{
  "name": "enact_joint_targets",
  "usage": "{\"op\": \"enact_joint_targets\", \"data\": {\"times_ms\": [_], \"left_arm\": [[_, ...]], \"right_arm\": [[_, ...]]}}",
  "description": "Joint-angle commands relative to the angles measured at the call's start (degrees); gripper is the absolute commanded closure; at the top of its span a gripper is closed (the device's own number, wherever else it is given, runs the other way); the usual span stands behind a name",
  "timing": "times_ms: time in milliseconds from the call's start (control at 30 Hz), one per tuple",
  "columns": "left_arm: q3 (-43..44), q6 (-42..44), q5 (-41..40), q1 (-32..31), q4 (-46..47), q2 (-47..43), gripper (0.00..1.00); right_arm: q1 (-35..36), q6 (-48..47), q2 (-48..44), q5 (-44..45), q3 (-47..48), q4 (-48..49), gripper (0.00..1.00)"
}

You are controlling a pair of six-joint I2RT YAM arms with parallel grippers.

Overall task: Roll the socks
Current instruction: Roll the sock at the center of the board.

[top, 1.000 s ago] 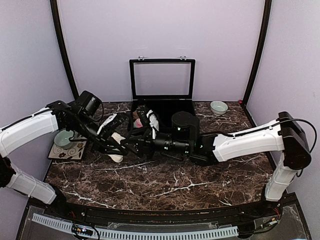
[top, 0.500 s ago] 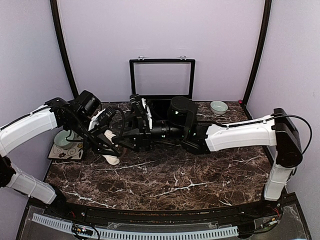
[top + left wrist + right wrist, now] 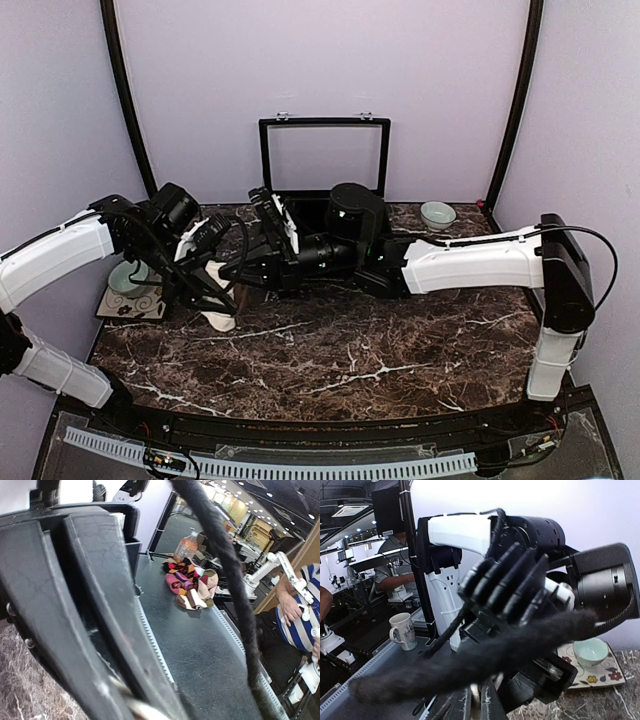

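Observation:
A cream sock (image 3: 222, 318) hangs from my left gripper (image 3: 215, 293), and its lower end hangs in the air above the marble table (image 3: 330, 370) at the left. In the left wrist view the dark fingers (image 3: 115, 630) stand close together, with a pale bit of the sock (image 3: 145, 712) pinched at their tips. My right arm stretches across to the left. Its gripper (image 3: 248, 272) sits right beside the left gripper. In the right wrist view its fingers (image 3: 470, 705) are shut, and a pale sliver shows between them that I cannot identify. The pink sock is hidden.
An open black box (image 3: 323, 160) stands at the back middle with its lid upright. A small bowl (image 3: 437, 214) sits at the back right. A mint bowl (image 3: 127, 278) rests on a patterned mat (image 3: 145, 302) at the left. A thick black cable (image 3: 470, 665) crosses the right wrist view.
My right arm has lifted and swung left and back towards the left gripper, and its jaws have closed. The left gripper has kept the cream sock and risen a little.

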Motion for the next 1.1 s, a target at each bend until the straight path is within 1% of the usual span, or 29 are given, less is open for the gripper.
{"op": "enact_joint_targets", "data": {"times_ms": [0, 33, 67, 167, 233, 300, 400, 500, 633, 667, 700, 767, 833, 867, 900, 967, 1000, 1033, 1067], "left_arm": [[0.0, -10.3, -8.0, -0.4, 11.6, -0.5, 0.67], [-1.1, -13.6, -13.5, -0.3, 15.1, -0.9, 0.62], [-2.3, -16.0, -20.3, -0.2, 18.1, -1.2, 0.59], [-5.5, -18.5, -36.1, -0.1, 23.3, -1.9, 0.57], [-6.5, -18.8, -43.1, -0.1, 25.2, -2.2, 0.57], [-6.9, -19.0, -48.2, -0.1, 26.2, -2.4, 0.58], [-7.1, -19.5, -52.4, -0.1, 27.4, -2.4, 0.63], [-7.2, -19.3, -54.7, -0.1, 27.9, -2.3, 0.67], [-7.3, -19.2, -55.4, -0.1, 28.1, -2.3, 0.69], [-7.3, -19.1, -55.0, -0.1, 27.9, -2.4, 0.71], [-7.2, -18.6, -54.3, -0.1, 27.6, -2.5, 0.79], [-7.1, -17.8, -54.1, -0.1, 27.3, -2.5, 0.99], [-7.1, -17.2, -54.6, -0.1, 27.1, -2.4, 1.0], [-7.0, -16.9, -53.6, -0.1, 26.7, -2.4, 1.0], [-6.6, -16.6, -51.6, -0.1, 25.9, -2.4, 1.0], [-5.6, -15.0, -43.4, -0.1, 23.5, -2.5, 1.0], [-5.2, -14.6, -37.0, -0.1, 22.3, -2.5, 1.0], [-4.9, -13.6, -29.9, -0.1, 20.7, -2.4, 1.0], [-4.4, -11.8, -23.8, -0.1, 18.4, -2.1, 1.0]], "right_arm": [[0.5, -1.9, 1.8, 2.8, 3.1, -8.8, 1.0], [0.5, -3.1, 1.5, 5.9, 2.9, -10.6, 1.0], [0.5, -4.2, 0.9, 9.9, 2.3, -12.0, 1.0], [0.6, -5.6, -1.2, 22.3, -0.9, -11.5, 1.0], [1.5, -5.7, -2.3, 32.7, -2.7, -10.4, 1.0], [2.6, -5.8, -2.3, 42.0, -3.1, -10.3, 1.0], [4.2, -2.8, -0.9, 54.4, -2.0, -11.8, 1.0], [5.5, 0.0, 0.8, 60.1, -0.2, -12.9, 1.0], [6.3, 2.5, 2.6, 62.3, 2.5, -14.4, 1.0], [6.3, 3.3, 2.8, 62.1, 2.8, -14.6, 1.0], [6.3, 4.0, 2.9, 61.4, 2.6, -14.3, 1.0], [6.3, 5.5, 2.6, 59.8, 2.0, -13.0, 1.0], [6.2, 6.2, 2.3, 57.7, 1.6, -12.8, 1.0], [6.1, 6.2, 2.0, 56.3, 1.1, -12.4, 1.0], [5.8, 6.0, 1.3, 53.9, -0.2, -11.1, 0.95], [4.6, 5.3, -0.9, 48.0, -4.4, -6.2, 0.69], [3.6, 4.9, -2.0, 44.5, -7.0, -3.1, 0.61], [2.8, 4.2, -3.1, 40.2, -9.3, 0.3, 0.56], [2.0, 3.6, -4.0, 35.8, -11.3, 2.9, 0.53]]}}
